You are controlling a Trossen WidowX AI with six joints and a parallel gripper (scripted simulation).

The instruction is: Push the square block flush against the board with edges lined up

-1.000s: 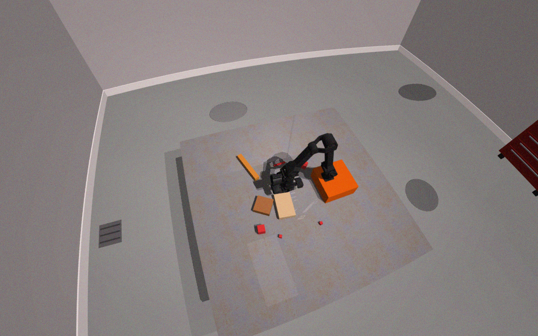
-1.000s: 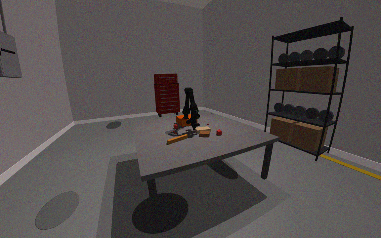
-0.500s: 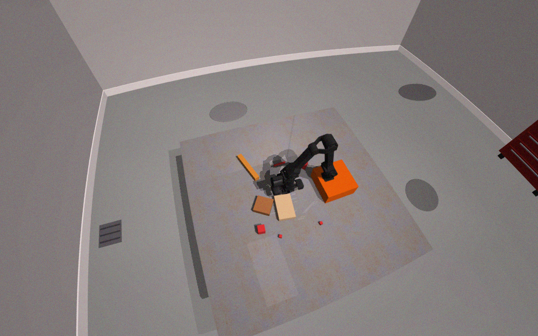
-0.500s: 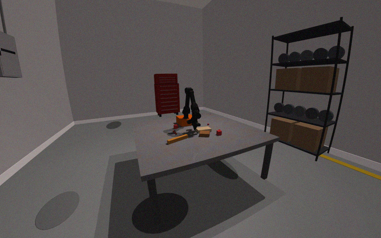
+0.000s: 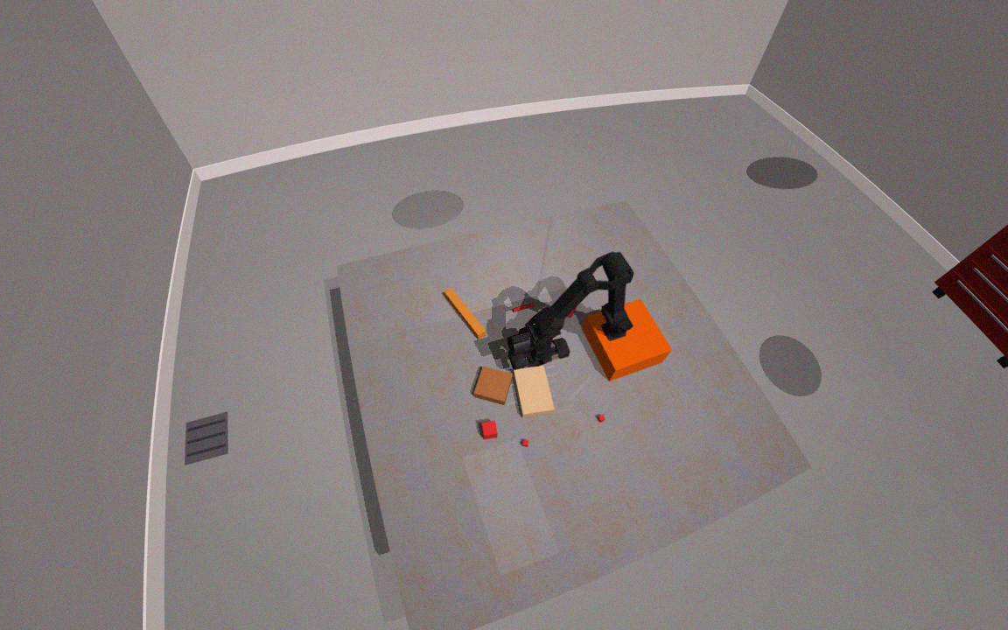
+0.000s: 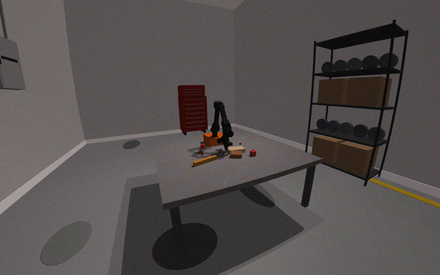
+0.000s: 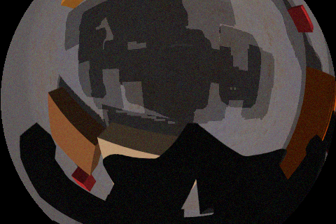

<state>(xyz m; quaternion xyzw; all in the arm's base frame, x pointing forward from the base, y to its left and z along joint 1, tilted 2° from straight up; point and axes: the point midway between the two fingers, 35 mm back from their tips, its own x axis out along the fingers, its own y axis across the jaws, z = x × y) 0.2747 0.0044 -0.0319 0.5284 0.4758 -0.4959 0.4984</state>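
The square block (image 5: 493,385) (image 6: 236,154) (image 7: 71,129), brown-orange, lies flat on the table. The board (image 5: 534,389) (image 6: 236,148) (image 7: 119,149), a pale tan rectangle, lies flat beside it. Their nearest corners almost meet at the end by my gripper. From there a narrow wedge-shaped gap opens between their facing sides; whether the corners touch I cannot tell. My gripper (image 5: 521,367) (image 6: 226,149) (image 7: 192,124) is shut and empty, low at the board's short end. Whether it touches the board is unclear. The wrist view hides much of the board behind the fingers.
An orange bar (image 5: 464,313) (image 6: 204,160) lies behind the gripper. The orange base (image 5: 637,340) carries the arm. A red cube (image 5: 488,429) (image 6: 252,153) and two tiny red cubes (image 5: 525,442) (image 5: 600,417) lie beyond the parts. Other red pieces lie behind the arm.
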